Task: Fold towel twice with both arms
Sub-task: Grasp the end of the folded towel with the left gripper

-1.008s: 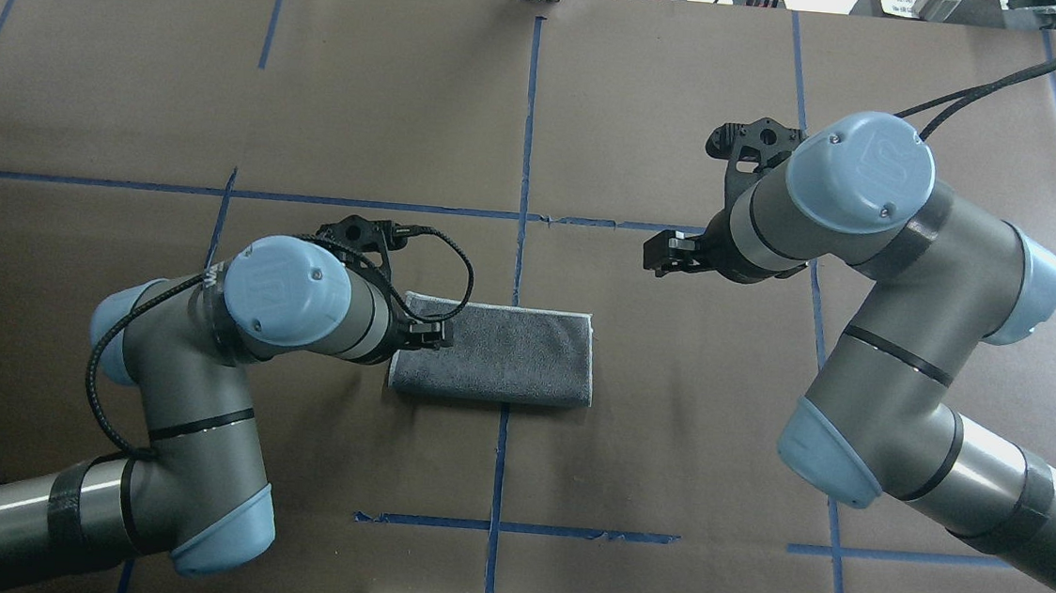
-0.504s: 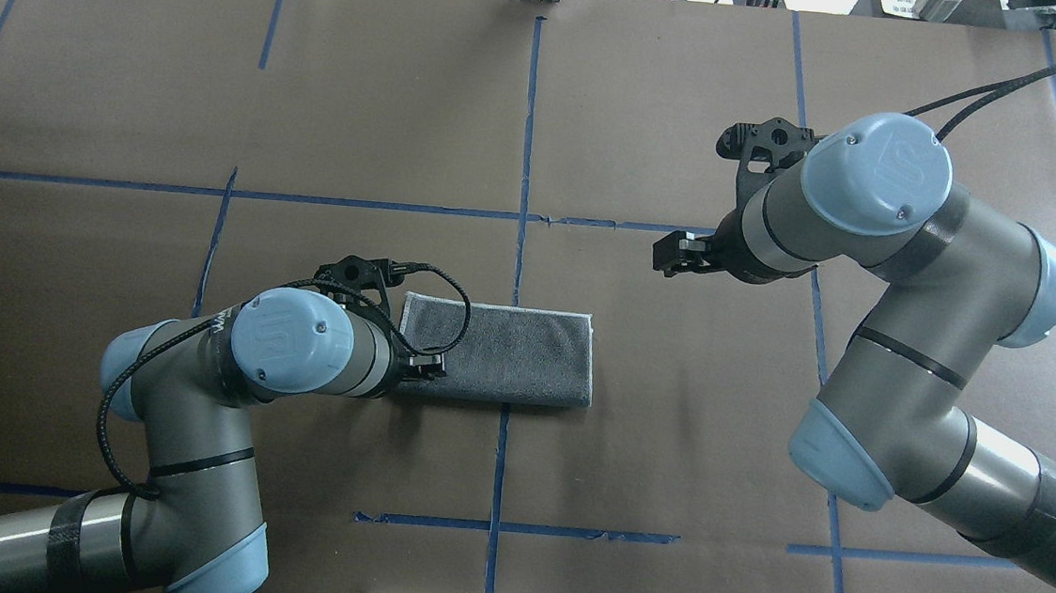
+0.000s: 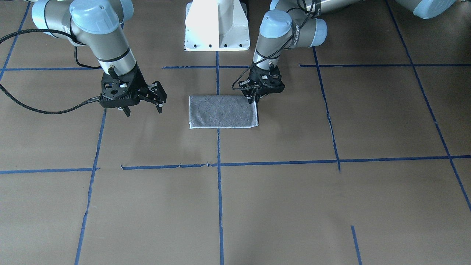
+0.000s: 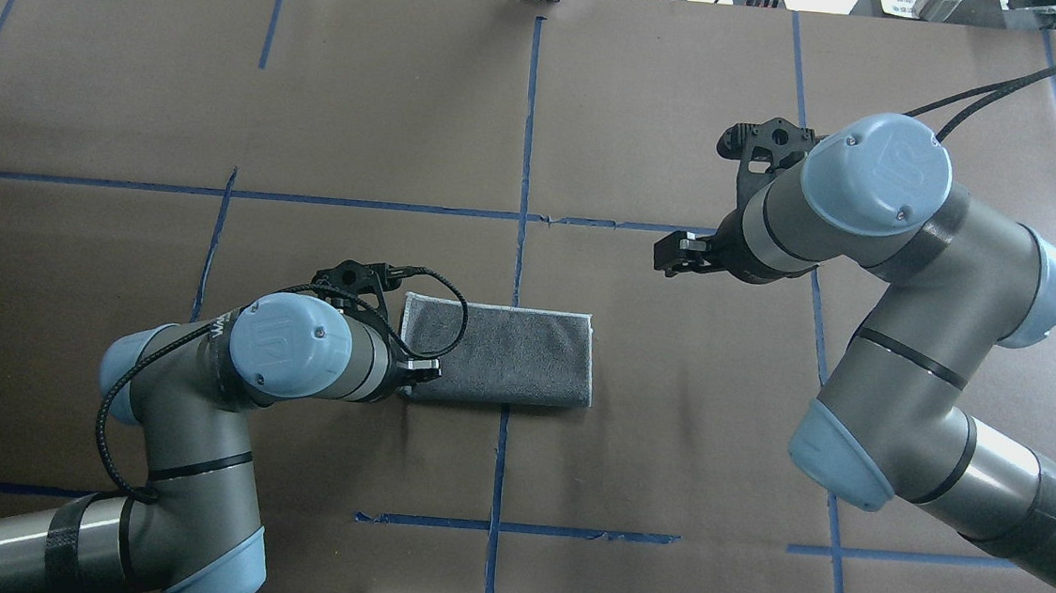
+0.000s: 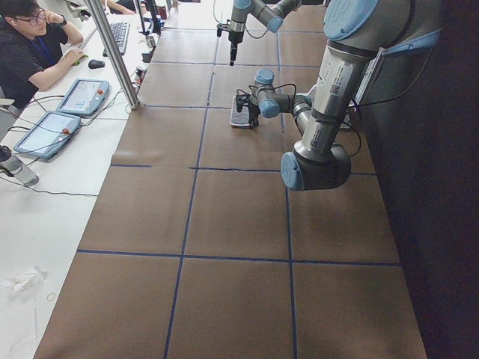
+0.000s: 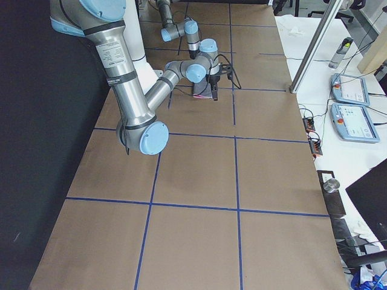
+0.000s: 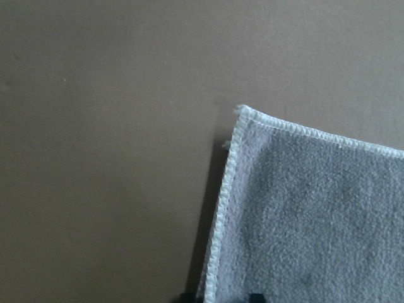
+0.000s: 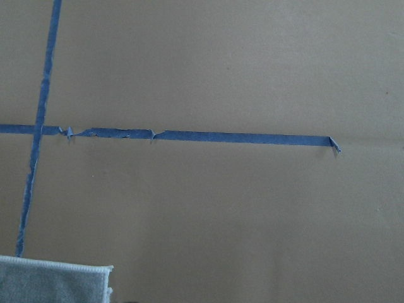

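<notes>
This looks like a robotics lab: a bench papered brown and gridded with blue tape, a left arm and a right arm at a white pedestal, and a desk alongside where an operator sits by what seem to be teach pendants.

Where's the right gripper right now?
In the overhead view the right gripper hangs in the right half, beyond and to the right of the folded towel, apart from it, near the crosswise blue tape line.
</notes>
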You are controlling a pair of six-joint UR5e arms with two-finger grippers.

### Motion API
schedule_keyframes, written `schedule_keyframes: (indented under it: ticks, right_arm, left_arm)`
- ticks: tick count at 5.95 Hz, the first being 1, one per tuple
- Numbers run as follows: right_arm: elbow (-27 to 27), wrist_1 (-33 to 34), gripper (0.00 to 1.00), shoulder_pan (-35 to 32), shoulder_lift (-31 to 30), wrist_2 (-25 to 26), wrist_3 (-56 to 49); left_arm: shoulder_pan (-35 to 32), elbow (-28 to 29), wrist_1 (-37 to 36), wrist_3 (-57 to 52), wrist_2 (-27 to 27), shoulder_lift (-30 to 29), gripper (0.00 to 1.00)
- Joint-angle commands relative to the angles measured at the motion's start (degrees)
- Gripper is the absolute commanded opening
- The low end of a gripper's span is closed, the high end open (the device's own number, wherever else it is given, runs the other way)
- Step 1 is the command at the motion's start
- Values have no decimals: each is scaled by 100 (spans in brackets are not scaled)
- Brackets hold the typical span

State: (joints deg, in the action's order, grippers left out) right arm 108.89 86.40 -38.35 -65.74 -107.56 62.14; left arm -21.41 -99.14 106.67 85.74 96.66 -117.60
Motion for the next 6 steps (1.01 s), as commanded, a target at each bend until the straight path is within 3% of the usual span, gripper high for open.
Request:
schedule_keyframes:
  ticks: [1, 3, 4, 6]
  right_arm:
    - [-17, 0, 100, 3, 0, 7, 0]
    - [-17, 0, 100, 3, -9, 7, 0]
    - [-17, -9, 100, 3, -9, 7, 0]
    - [-8, -9, 100, -15, -18, -2, -9]
  left_arm:
    - [5, -96, -32, -5, 2, -35, 0]
    - [-12, -114, -294, -5, 2, -262, 0]
    - [-12, -97, -888, -5, -7, -673, 0]
    - [14, 139, -1025, -14, -24, -1141, 0]
